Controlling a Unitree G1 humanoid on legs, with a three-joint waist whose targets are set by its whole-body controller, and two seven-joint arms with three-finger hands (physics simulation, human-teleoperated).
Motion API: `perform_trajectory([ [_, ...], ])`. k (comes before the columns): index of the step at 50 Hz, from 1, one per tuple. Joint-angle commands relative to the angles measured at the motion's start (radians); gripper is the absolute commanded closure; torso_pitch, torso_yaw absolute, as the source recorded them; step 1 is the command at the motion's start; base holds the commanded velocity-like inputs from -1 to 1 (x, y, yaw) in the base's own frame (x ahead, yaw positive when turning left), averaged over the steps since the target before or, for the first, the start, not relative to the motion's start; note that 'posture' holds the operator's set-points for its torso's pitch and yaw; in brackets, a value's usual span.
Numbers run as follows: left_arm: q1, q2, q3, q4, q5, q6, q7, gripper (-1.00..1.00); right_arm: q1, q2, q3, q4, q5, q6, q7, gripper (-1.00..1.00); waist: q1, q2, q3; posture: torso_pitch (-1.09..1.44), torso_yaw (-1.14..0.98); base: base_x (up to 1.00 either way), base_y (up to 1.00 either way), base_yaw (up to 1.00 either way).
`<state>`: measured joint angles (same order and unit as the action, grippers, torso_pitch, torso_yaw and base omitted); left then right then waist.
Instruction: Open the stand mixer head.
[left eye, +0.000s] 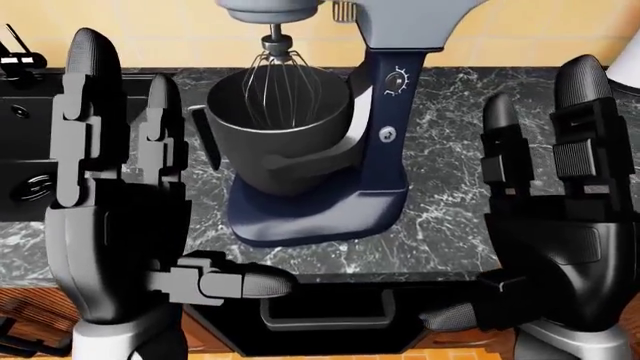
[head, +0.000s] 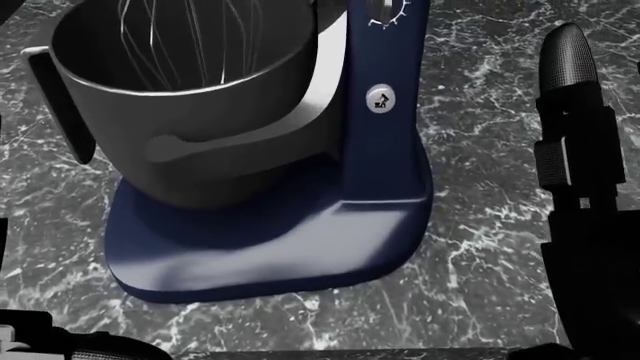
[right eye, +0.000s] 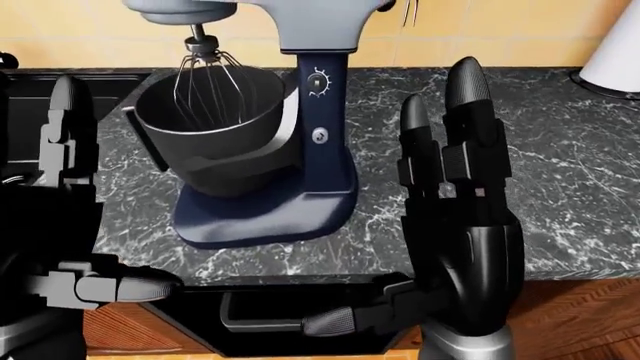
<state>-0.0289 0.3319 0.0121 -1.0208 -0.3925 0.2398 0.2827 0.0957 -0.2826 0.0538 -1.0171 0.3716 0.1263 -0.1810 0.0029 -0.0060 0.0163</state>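
Left hand (left eye: 115, 225) raised at the left of the left-eye view, palm toward the scene, fingers (left eye: 85, 112) spread and upright, thumb jutting right, holding nothing. One stand mixer (left eye: 330, 150) at centre on the dark marble worktop (left eye: 450, 150), between the two hands and higher in the view than both, touched by neither. One grey bowl (left eye: 280, 127) seated on the blue base, one wire whisk (left eye: 280, 82) hanging into it from one grey mixer head (right eye: 300, 19), lowered over the bowl, long axis running right to left from the blue column (left eye: 385, 135). Right hand (right eye: 465, 225) likewise raised, fingers (right eye: 465, 112) spread, empty, standing just right of the column and judged the nearer hand to the head's hinge end. One roll-like white object (right eye: 615, 52) at far right. Head not yet tilted; upward reach judged necessary.
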Motion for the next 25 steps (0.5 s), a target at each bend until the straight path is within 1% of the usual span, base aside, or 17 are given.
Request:
perform_trajectory([
  [1,-0.012,0.006,0.009,-0.026,0.005,-0.024,-0.002,-1.00,-0.010,-0.005,-0.009,-0.030,-0.002,-0.023,0.002,-1.00,0.000,0.002,-0.012,0.00,0.00,0.00,0.00,0.00],
  [6,-0.014,0.008,0.002,-0.026,0.025,-0.015,-0.011,-1.00,-0.013,-0.002,-0.014,-0.030,0.001,-0.016,0.006,-1.00,0.000,0.003,-0.013,-0.01,0.00,0.00,0.00,0.00],
  [11,-0.013,0.004,0.002,-0.026,0.026,-0.015,-0.020,-1.00,-0.014,-0.009,-0.016,-0.030,0.008,-0.016,0.000,-1.00,0.000,0.003,-0.034,-0.06,0.00,0.00,0.00,0.00],
  [18,-0.010,0.010,-0.002,-0.026,0.021,-0.022,-0.015,-1.00,-0.011,-0.011,-0.011,-0.030,0.007,-0.019,0.000,-1.00,0.000,0.003,-0.078,-0.13,0.00,0.00,0.00,0.00],
  [25,-0.009,0.012,-0.004,-0.026,0.021,-0.023,-0.014,-1.00,-0.009,-0.018,-0.008,-0.030,0.009,-0.022,-0.011,-1.00,0.001,0.004,-0.138,-0.20,0.00,0.00,0.00,0.00],
])
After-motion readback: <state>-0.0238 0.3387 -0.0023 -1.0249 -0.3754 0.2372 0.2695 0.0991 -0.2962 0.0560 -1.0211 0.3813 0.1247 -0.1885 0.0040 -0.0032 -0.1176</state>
